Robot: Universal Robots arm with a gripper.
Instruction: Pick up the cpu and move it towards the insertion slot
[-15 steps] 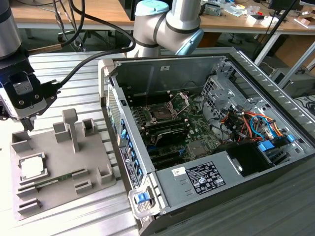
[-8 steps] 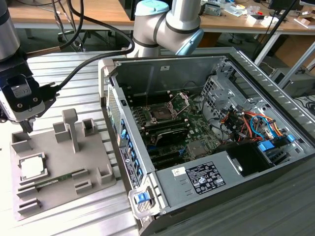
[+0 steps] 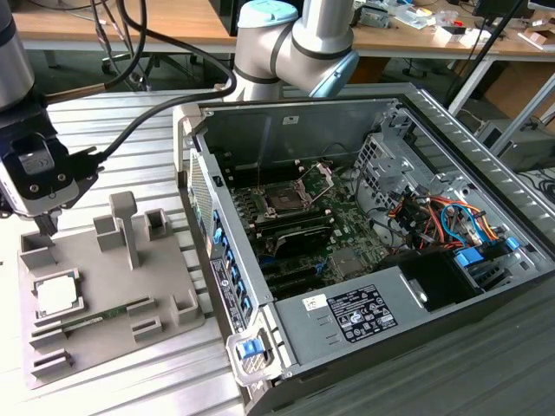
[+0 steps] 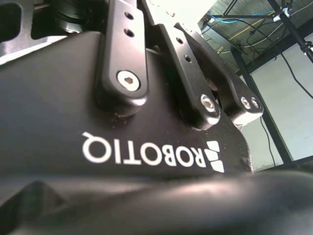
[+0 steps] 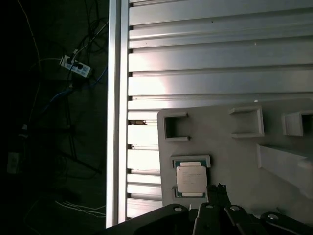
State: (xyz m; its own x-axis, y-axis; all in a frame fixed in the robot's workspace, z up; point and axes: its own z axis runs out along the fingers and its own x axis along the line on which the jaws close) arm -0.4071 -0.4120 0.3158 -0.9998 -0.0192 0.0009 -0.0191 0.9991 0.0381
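**Well: cpu in its holder, pincer above and apart**

The pincer (image 3: pixel 43 227) is closed. In the exterior view its lower end is a dark shape against the grey fixture plate (image 3: pixel 113 286). In the second wrist view its black body (image 4: pixel 98 147) and bolted links crowd the lens. In the first wrist view the same links reach in from the edge and stop just beside one corner of the cpu (image 5: pixel 190 179).

The cpu lies flat, pale top up, inside a square-rimmed grey holder (image 5: pixel 190 159) on the fixture plate, toward the exterior view's left. The pincer hangs over the plate's far corner, near the cpu but not touching it. A thin green memory stick (image 3: pixel 104 314) lies in a groove of the plate just beside the holder.

The plate rests on a slatted metal counter (image 3: pixel 130 121). To the exterior view's right of it lies an open computer case (image 3: pixel 486 147), its near corner cut off by the frame. Inside is a green motherboard (image 3: pixel 340 212) carrying the insertion slot (image 3: pixel 282 201), with its load plate (image 3: pixel 318 176) tilted up. The slot is well apart from the cpu. Orange and blue cables (image 3: pixel 434 212) hide whatever lies beneath them.
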